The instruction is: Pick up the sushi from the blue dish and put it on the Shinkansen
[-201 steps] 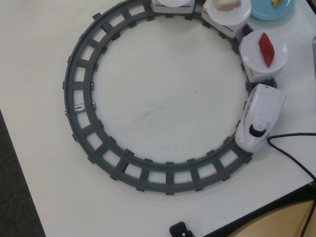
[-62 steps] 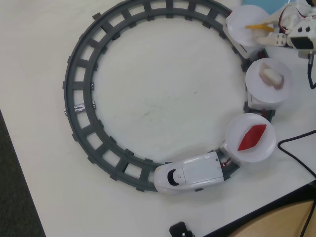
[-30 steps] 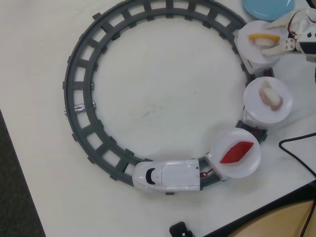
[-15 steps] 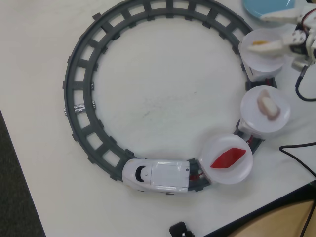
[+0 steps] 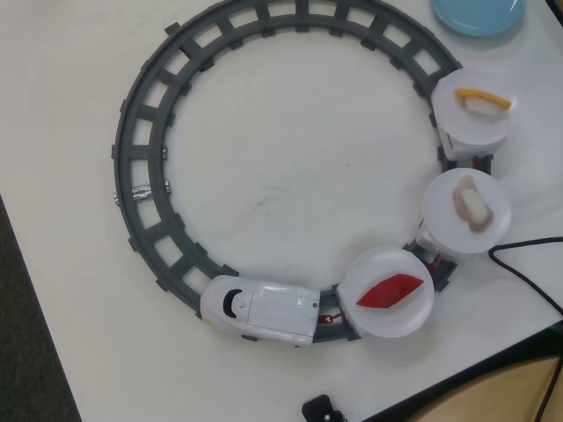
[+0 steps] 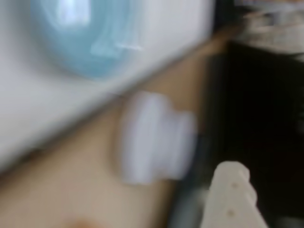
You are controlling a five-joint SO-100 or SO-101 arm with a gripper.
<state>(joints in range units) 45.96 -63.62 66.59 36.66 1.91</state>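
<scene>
We judge the placing done: the sushi [image 5: 483, 98] lies on the plate of the last car at two o'clock on the ring, behind the Shinkansen [image 5: 261, 310], and the blue dish [image 5: 478, 14] looks empty. What remains is retreat. The blurred wrist view looks past the bench [image 5: 290, 176] edge; whether our gripper [image 6: 231, 199] is released, we cannot tell.

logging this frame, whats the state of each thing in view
sushi: lying on the rearmost white plate of the train, off the dish
blue dish: empty as far as visible, cut by the frame edge
Shinkansen: upright on the grey track
red piece: on the first plate
beige piece: on the middle plate
end effector: blurred, state unclear
</scene>
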